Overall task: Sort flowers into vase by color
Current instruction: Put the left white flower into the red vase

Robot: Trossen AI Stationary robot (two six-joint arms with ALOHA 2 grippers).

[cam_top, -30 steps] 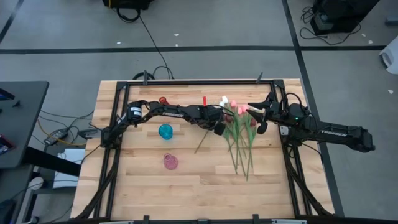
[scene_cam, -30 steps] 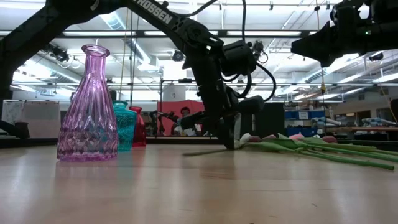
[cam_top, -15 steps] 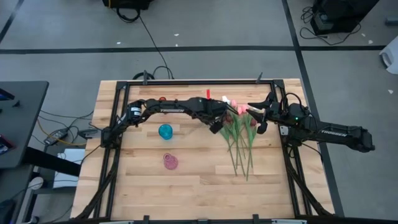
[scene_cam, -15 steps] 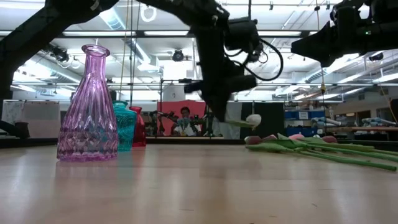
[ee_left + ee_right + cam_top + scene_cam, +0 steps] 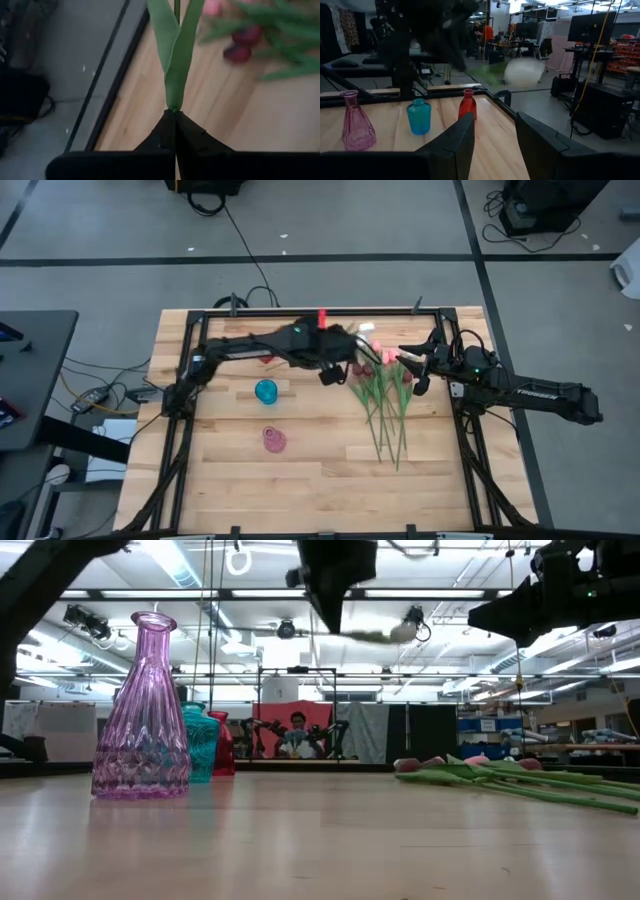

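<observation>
My left gripper (image 5: 335, 602) hangs high over the middle of the table, shut on a white tulip (image 5: 403, 632) that is lifted well clear of the wood. The remaining flowers (image 5: 386, 398), with pink and dark red heads, lie in a loose bundle on the table's right half, stems toward the near edge. A pink vase (image 5: 274, 440), a blue vase (image 5: 265, 391) and a red vase (image 5: 467, 105) stand on the left half. My right gripper (image 5: 412, 366) waits open at the right edge, level, beside the flower heads. My left gripper pinches the white tulip low on its green part, where two long leaves (image 5: 174, 85) come out from between the shut fingertips (image 5: 167, 127). The fingers slant down from above. The flower is lifted clear and lies about level, its head toward the table's right.
A black frame (image 5: 300, 311) runs along the table's far edge and down both sides. Bare wood lies in the near half of the table, in front of the vases and the flower stems. People and equipment show in the room beyond the far edge.
My left gripper has risen steeply from the flower bundle and rolled at the wrist, drifting a little toward the far left. The white tulip has come up with it, from lying on the table to hanging high and clear. The other flowers have stayed in place.
</observation>
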